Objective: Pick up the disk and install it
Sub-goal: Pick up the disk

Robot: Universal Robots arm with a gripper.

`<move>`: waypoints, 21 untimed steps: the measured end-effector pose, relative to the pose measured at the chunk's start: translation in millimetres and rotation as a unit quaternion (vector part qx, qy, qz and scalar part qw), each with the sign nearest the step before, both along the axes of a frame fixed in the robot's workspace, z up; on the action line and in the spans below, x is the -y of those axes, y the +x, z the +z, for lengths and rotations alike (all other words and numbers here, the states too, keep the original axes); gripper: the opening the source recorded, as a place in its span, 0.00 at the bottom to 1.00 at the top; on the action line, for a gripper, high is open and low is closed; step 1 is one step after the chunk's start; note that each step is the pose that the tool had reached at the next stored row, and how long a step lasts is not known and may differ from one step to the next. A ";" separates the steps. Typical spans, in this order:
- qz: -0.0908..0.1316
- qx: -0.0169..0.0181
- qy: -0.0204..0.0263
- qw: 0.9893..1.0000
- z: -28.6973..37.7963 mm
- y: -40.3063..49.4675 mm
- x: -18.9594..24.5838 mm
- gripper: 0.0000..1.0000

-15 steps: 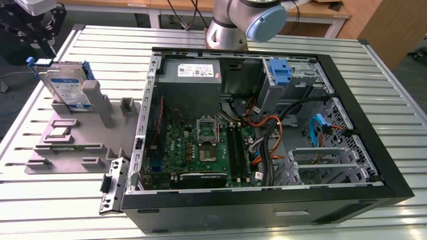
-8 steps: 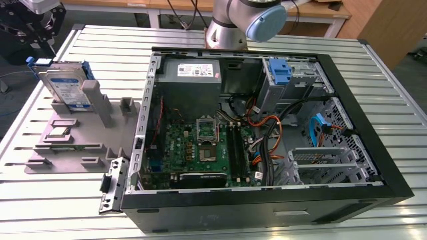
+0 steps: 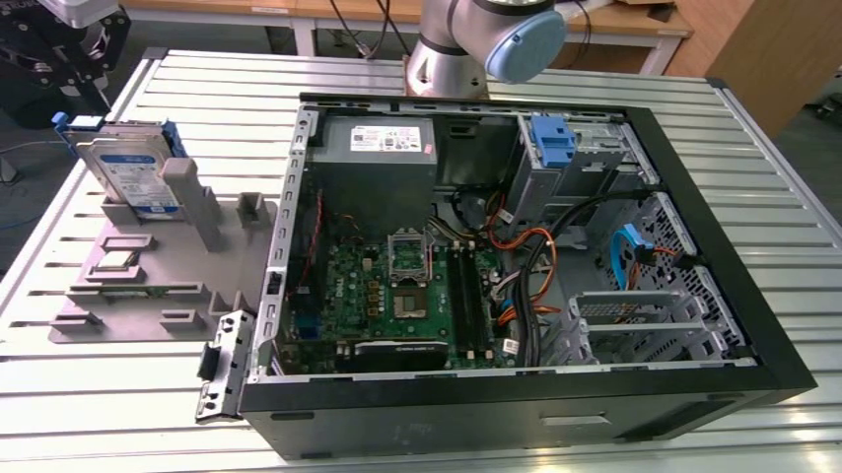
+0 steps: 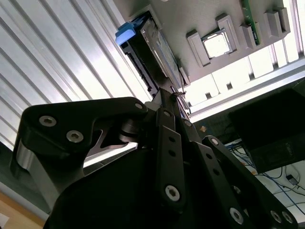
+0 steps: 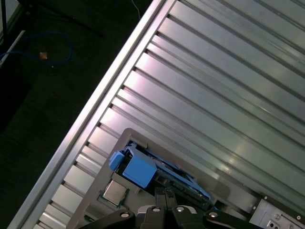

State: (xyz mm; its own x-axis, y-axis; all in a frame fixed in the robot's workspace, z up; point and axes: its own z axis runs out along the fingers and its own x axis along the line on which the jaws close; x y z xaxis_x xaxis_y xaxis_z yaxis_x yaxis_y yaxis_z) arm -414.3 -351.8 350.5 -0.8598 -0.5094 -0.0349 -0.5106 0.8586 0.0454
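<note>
The end effector (image 4: 172,93) is seen close over the disk (image 4: 151,45); it is closed and holds nothing. The disk is stood on edge in a grey holder (image 3: 132,327) on the ribbed worktop (image 3: 105,419), blue frame uppermost. In both wrist views a chip (image 4: 215,45) is seen seated in the holder nearby. In the exterior view an open computer case (image 3: 526,404) is shown at the holder's right, apart from the disk.
</note>
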 end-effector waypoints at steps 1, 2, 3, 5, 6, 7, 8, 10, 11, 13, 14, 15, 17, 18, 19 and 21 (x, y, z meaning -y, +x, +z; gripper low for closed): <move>0.000 0.000 0.000 1.000 0.0 0.0 0.0 0.11; 0.000 0.000 0.000 1.000 0.0 0.0 0.0 0.11; 0.000 0.000 0.000 1.000 0.0 0.0 0.0 0.11; 0.000 0.000 0.000 1.000 0.0 0.0 0.0 0.11; 0.000 0.000 0.000 1.000 0.0 0.0 0.0 0.11; 0.001 0.000 0.000 1.000 0.0 0.0 0.0 0.11; 0.002 0.000 0.000 1.000 0.0 0.0 0.0 0.11; 0.005 0.000 0.000 1.000 0.0 0.0 0.0 0.11; 0.007 0.000 0.000 1.000 0.0 0.0 0.0 0.11; 0.012 0.000 0.000 1.000 0.0 0.0 0.0 0.11; 0.015 0.000 0.000 1.000 0.0 0.0 0.0 0.11; 0.018 0.000 0.000 1.000 0.0 0.0 0.0 0.11; 0.025 0.000 0.000 1.000 0.0 0.0 0.0 0.11; 0.028 0.000 0.000 1.000 0.0 0.0 0.0 0.11; 0.032 0.000 0.000 0.999 0.0 0.0 0.0 0.11; 0.040 0.000 0.000 0.999 0.0 0.0 0.0 0.11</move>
